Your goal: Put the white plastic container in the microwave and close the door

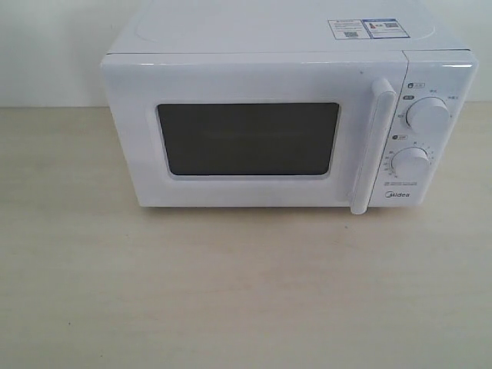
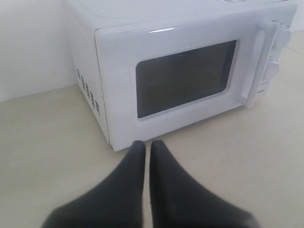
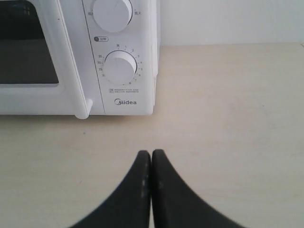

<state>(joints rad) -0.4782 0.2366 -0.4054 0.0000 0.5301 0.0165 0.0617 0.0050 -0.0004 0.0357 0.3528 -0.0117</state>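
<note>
White on the pale table [image 1: 231,292], your microwave [image 1: 288,77] sits far and central, its door [image 1: 247,138] closed flush, handle [image 1: 373,146] on the right. Your left gripper [image 2: 147,145] and right gripper [image 3: 151,154] hover nearer, each with jaws pressed together, holding nothing.

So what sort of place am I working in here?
Probably a test bench rather than a lived-in kitchen: a Midea microwave on a pale wood-grain tabletop against a plain white wall.

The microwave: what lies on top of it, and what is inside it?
On top of the microwave, stickers show near its back right corner. The door is shut, and its dark window hides whatever is inside.
</note>
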